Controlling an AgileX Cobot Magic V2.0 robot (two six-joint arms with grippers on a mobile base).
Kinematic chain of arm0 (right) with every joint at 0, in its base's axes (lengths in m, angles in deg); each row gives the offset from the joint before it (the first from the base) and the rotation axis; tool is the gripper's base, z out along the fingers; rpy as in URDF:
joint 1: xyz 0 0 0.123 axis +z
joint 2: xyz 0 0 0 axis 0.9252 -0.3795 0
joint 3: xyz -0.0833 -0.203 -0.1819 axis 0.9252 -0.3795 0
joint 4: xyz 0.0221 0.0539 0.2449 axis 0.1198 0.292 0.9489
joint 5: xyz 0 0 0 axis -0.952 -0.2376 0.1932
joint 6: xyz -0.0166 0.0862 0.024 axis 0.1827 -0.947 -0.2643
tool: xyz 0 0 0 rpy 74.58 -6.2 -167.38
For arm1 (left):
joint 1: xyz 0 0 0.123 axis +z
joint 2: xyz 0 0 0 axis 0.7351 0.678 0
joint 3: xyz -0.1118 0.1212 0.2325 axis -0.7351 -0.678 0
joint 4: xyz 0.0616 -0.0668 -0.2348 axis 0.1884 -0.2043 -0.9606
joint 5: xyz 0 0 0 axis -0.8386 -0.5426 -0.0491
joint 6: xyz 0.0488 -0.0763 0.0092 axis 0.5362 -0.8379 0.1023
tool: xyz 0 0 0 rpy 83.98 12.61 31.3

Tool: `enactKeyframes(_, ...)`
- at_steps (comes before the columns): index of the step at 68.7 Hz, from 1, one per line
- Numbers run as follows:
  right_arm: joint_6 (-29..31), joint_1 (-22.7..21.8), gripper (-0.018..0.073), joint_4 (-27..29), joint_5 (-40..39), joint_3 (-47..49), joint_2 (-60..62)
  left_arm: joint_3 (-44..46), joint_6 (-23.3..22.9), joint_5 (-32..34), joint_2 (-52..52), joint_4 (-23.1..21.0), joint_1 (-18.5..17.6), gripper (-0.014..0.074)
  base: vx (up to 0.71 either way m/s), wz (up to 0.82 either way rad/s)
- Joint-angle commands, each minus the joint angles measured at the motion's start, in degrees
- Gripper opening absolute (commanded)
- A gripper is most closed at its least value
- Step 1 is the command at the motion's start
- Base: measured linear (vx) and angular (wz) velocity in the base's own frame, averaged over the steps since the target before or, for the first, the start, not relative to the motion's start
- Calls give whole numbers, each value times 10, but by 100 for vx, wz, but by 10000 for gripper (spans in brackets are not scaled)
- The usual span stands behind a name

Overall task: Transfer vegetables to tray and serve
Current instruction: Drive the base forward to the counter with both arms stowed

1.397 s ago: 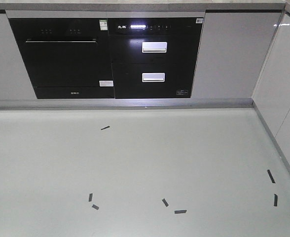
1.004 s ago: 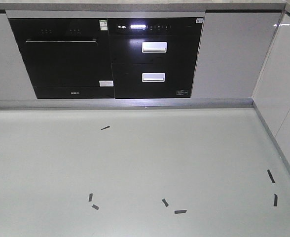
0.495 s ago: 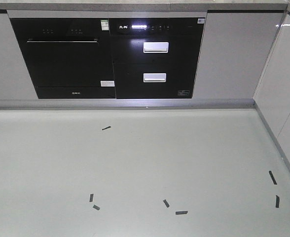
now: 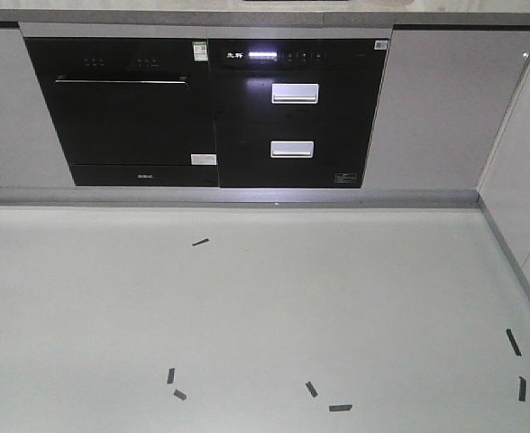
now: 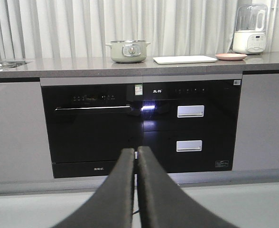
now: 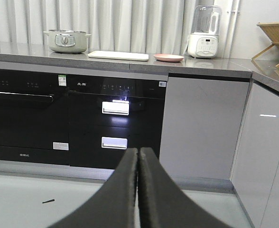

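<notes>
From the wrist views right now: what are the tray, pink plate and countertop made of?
Tray: matte cream-white, thin rounded rim, likely plastic. Pink plate: smooth, even colour, ceramic or plastic, cannot tell. Countertop: grey, finely speckled with a soft sheen, looks like stone or quartz.

Upper faces of tray (image 6: 118, 55) and pink plate (image 6: 168, 57) nearly edge-on, contents unclear; wooden rack (image 6: 274, 38) half off-frame.

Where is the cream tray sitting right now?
In the left wrist view, right of centre, the tray lies flat on the grey countertop, between the pale green pot and the pink plate, above the black drawer appliance.
</notes>
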Motion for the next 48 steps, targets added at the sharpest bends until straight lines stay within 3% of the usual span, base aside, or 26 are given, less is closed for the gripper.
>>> enactKeyframes(1,6,-3,-6,-4,-44,-9,3,-16,-2,42,-8,-5,-1,-6,16,0)
enactKeyframes(48,6,-3,-6,-4,-44,-9,3,-16,-2,42,-8,-5,-1,-6,22,0)
